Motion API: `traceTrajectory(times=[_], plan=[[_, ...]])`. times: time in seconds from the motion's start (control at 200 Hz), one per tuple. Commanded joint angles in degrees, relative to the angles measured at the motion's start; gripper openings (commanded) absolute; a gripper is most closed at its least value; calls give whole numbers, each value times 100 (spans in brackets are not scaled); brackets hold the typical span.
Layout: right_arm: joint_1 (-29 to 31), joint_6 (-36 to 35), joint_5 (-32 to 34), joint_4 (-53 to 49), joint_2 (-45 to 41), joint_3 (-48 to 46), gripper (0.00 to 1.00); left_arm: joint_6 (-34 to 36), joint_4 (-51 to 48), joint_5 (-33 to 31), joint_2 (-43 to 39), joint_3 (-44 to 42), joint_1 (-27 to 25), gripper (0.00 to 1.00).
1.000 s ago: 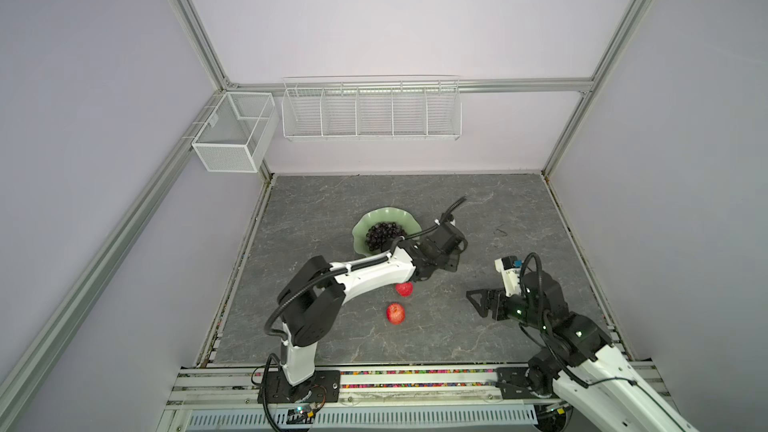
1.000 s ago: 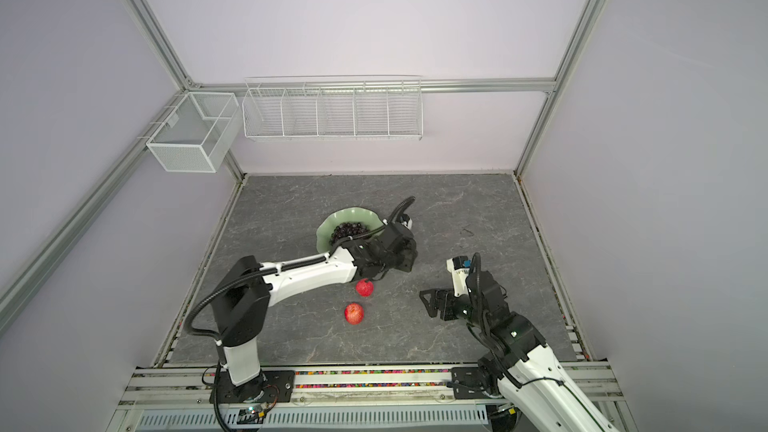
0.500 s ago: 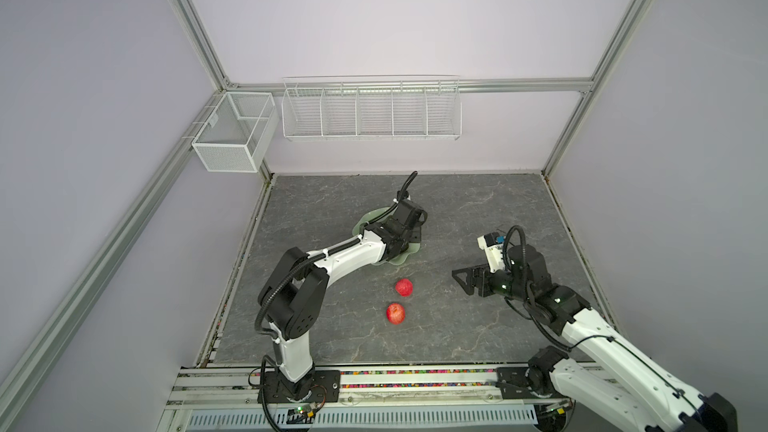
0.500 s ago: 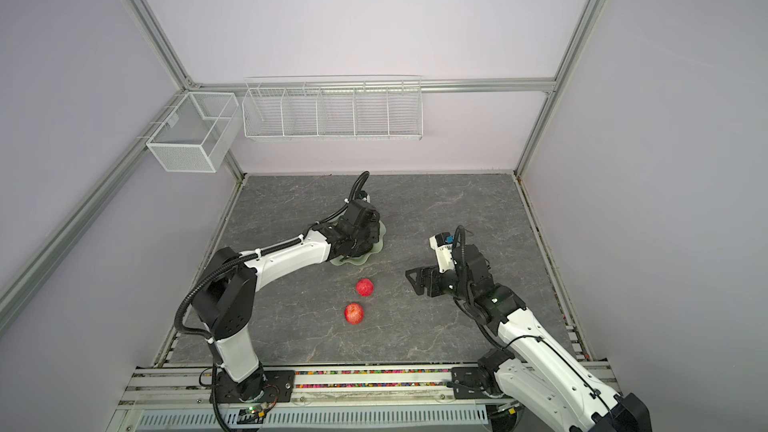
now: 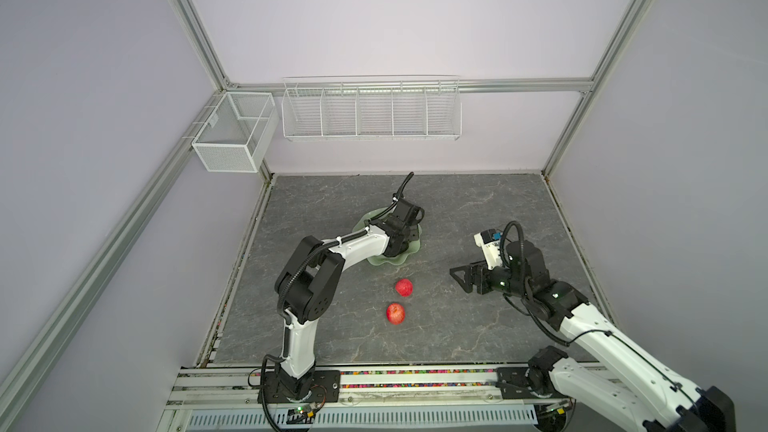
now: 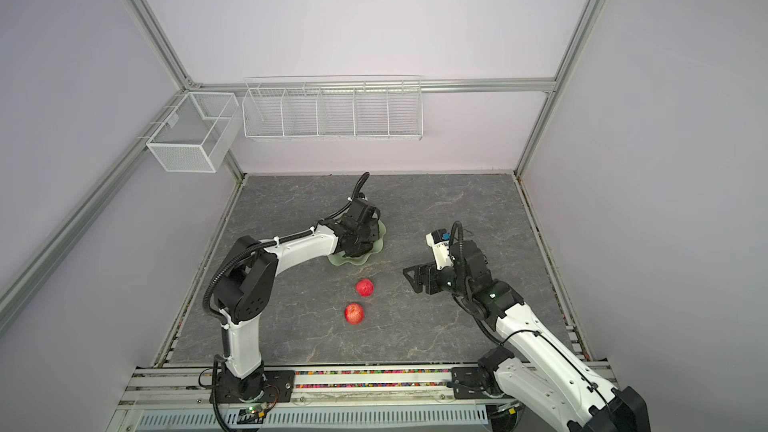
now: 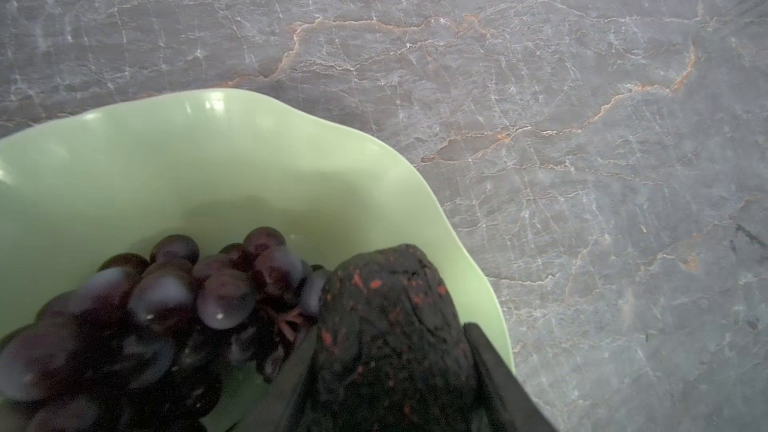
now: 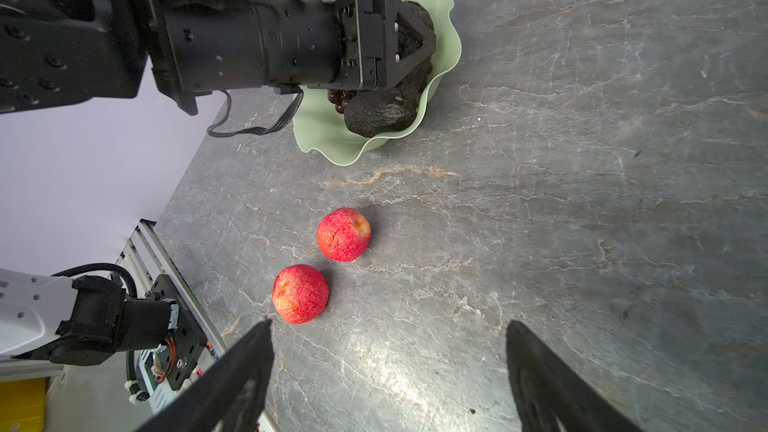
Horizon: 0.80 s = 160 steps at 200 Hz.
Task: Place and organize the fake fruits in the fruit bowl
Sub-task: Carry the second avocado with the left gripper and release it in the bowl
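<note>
In both top views the fruit bowl (image 5: 390,261) (image 6: 353,263) sits near the middle of the desk (image 5: 478,209), with the left gripper (image 5: 406,238) down in it. The far apple (image 5: 404,287) and the near apple (image 5: 395,313) lie between the bowl and the desk's front edge, and the right gripper (image 5: 460,278) hovers beside them.

The left wrist view shows an avocado (image 7: 390,317) between the black fingers (image 7: 494,376), touching the grapes (image 7: 174,301). I cannot tell whether they grip it.

In the right wrist view the right gripper's jaws are spread wide and empty, and a second avocado (image 8: 380,114) lies in the bowl.
</note>
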Motion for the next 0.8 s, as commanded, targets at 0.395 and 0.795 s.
traceTrajectory(times=[0.395,0.795], plan=[[8,-114,-74,-17,-82,65,88,337,-96,55,-1365,-580,-82,64],[524,206,-284,579,-81,-409,88,839,-793,1123,-3232,-2781,-809,64]])
